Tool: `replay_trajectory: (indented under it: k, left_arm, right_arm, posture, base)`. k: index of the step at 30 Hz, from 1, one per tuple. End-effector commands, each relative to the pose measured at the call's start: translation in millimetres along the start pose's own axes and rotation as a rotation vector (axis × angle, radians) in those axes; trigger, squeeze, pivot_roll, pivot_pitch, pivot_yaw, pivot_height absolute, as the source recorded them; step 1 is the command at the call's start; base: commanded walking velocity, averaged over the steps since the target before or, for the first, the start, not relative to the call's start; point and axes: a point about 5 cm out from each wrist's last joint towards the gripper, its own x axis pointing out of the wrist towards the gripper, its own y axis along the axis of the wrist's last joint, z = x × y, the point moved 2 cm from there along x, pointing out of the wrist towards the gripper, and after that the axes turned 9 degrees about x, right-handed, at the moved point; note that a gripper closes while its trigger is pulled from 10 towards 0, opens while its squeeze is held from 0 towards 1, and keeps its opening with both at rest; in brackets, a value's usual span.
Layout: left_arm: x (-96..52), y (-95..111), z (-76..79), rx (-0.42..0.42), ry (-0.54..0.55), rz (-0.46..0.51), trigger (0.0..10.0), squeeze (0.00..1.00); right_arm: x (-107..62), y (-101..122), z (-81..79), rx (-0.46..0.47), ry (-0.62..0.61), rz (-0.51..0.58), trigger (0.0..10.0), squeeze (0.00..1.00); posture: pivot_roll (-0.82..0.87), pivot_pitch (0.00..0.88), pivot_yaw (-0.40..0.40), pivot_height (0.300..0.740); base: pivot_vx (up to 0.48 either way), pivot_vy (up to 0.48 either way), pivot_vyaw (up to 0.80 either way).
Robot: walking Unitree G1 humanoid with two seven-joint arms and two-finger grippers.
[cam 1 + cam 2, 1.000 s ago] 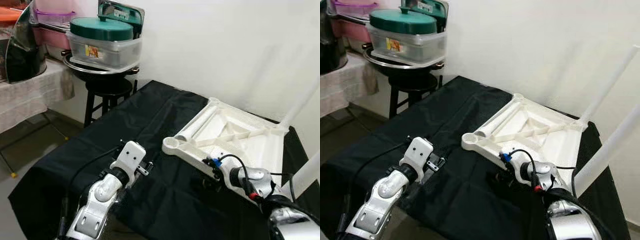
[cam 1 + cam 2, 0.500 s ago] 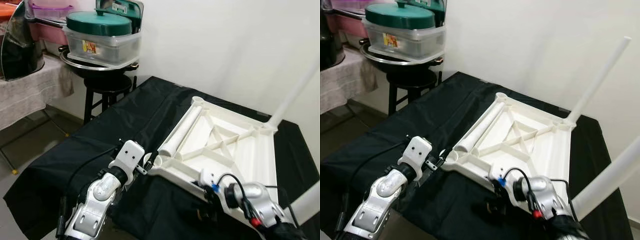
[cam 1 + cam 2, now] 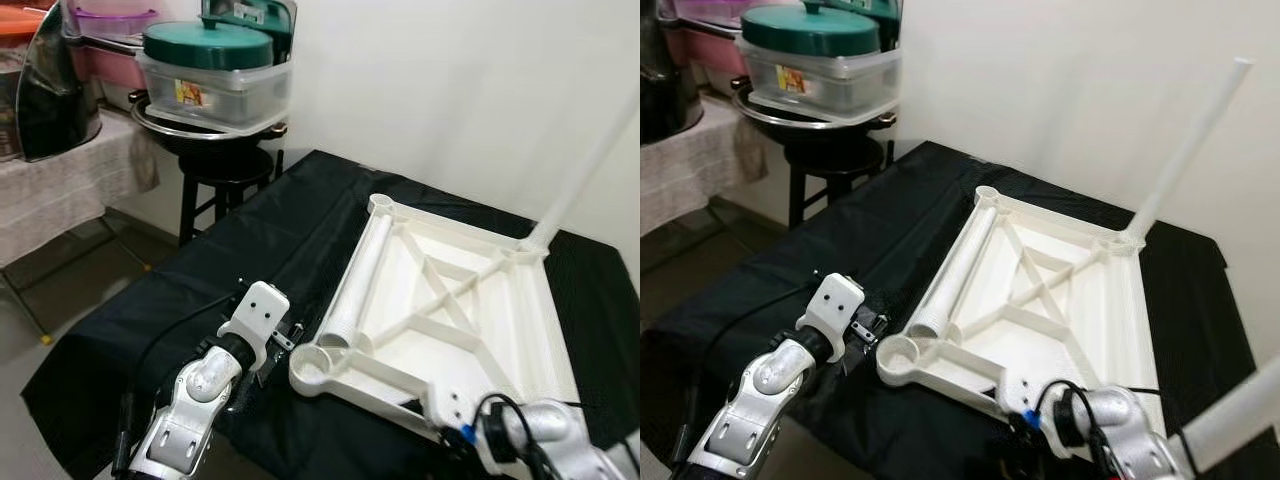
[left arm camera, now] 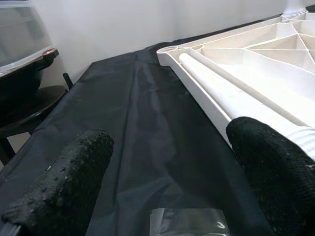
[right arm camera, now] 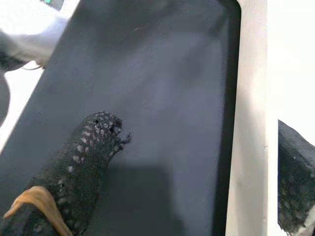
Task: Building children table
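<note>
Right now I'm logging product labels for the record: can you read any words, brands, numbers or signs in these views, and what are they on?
Sticker on the clear storage container with the green lid: a yellow and red label, too small and blurred to read.
White patch on the green item behind that container: too blurred to read.
White table top: no text can be made out.
Black cloth: none.

The upright table leg (image 3: pixel 585 160) ran off the frame's top, its tip out of sight there. The right gripper (image 5: pixel 197 162) straddled the tabletop (image 3: pixel 455 300) edge; one finger (image 5: pixel 295 177) was cut by the picture's border, so contact was perhaps only apparent. The left gripper (image 4: pixel 167 187) fingertips were cropped too.
</note>
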Motion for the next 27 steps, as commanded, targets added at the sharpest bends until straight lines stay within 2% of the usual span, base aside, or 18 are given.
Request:
replay_trajectory:
  k: [1, 2, 8, 10, 13, 15, 16, 18, 21, 23, 25, 26, 27]
  left_arm:
    - [0.3, -2, 4.0, 0.002, -0.020, -0.006, 10.0, 0.00]
    - [0.3, -2, 4.0, 0.002, -0.020, -0.006, 10.0, 0.00]
    - [0.3, -4, 3.6, 0.003, -0.026, -0.011, 10.0, 0.00]
    - [0.5, -4, 4.2, 0.003, -0.029, -0.010, 10.0, 0.00]
    - [1.2, -4, 5.1, 0.003, -0.034, -0.008, 10.0, 0.00]
    - [2.0, -4, 4.8, 0.003, -0.035, -0.007, 10.0, 0.00]
    - [2.0, -4, 4.8, 0.003, -0.035, -0.007, 10.0, 0.00]
    - [2.6, -4, 4.5, 0.005, -0.035, -0.005, 10.0, 0.00]
    - [3.1, -4, 4.1, 0.006, -0.034, -0.004, 10.0, 0.00]
    - [3.1, -4, 4.1, 0.006, -0.034, -0.004, 10.0, 0.00]
    - [3.3, -3, 3.5, 0.006, -0.030, -0.002, 10.0, 0.00]
    - [3.3, -3, 3.5, 0.006, -0.030, -0.002, 10.0, 0.00]
    - [3.4, -3, 3.2, 0.006, -0.028, -0.001, 10.0, 0.00]
  right_arm:
    - [7.0, -25, -22.2, 0.092, 0.108, -0.092, 10.0, 0.00]
    - [7.0, -25, -22.2, 0.092, 0.108, -0.092, 10.0, 0.00]
    - [0.1, -34, -48.1, 0.083, 0.131, -0.123, 10.0, 0.00]
    - [0.3, -35, -47.8, 0.084, 0.110, -0.118, 10.0, 0.00]
    - [-1.5, -29, -41.0, 0.077, 0.048, -0.099, 10.0, 0.00]
    - [-9.4, -15, -28.1, 0.056, -0.010, -0.071, 10.0, 0.00]
    - [-9.4, -15, -28.1, 0.056, -0.010, -0.071, 10.0, 0.00]
    - [-18.6, -5, -17.5, 0.019, -0.065, -0.065, 10.0, 0.00]
    - [-24.9, 3, -8.8, -0.018, -0.118, -0.063, 10.0, 0.00]
    - [-24.9, 3, -8.8, -0.018, -0.118, -0.063, 10.0, 0.00]
    - [-31.5, 28, 8.3, -0.064, -0.231, 0.015, 10.0, 0.00]
    - [-31.5, 28, 8.3, -0.064, -0.231, 0.015, 10.0, 0.00]
    - [-34.3, 40, 13.5, -0.075, -0.269, 0.056, 10.0, 0.00]
  posture:
    - [0.09, 0.000, -0.115, 0.740]
    - [0.09, 0.000, -0.115, 0.740]
    - [0.07, 0.000, -0.103, 0.740]
    - [0.07, 0.000, -0.098, 0.740]
    - [0.06, 0.000, -0.096, 0.740]
    - [0.06, 0.000, -0.093, 0.740]
    - [0.06, 0.000, -0.093, 0.740]
    - [0.06, 0.000, -0.095, 0.740]
    - [0.06, 0.000, -0.095, 0.740]
    - [0.06, 0.000, -0.095, 0.740]
    - [0.06, 0.000, -0.096, 0.740]
    - [0.06, 0.000, -0.096, 0.740]
    - [0.06, 0.000, -0.095, 0.740]
  base:
    - [0.000, 0.000, 0.00]
    - [0.000, 0.000, 0.00]
    - [0.000, 0.000, 0.00]
    - [0.000, 0.000, 0.00]
    - [0.000, 0.000, 0.00]
    - [0.000, 0.000, 0.00]
    - [0.000, 0.000, 0.00]
    - [0.000, 0.000, 0.00]
    - [0.000, 0.000, 0.00]
    - [0.000, 0.000, 0.00]
    - [0.000, 0.000, 0.00]
    - [0.000, 0.000, 0.00]
    - [0.000, 0.000, 0.00]
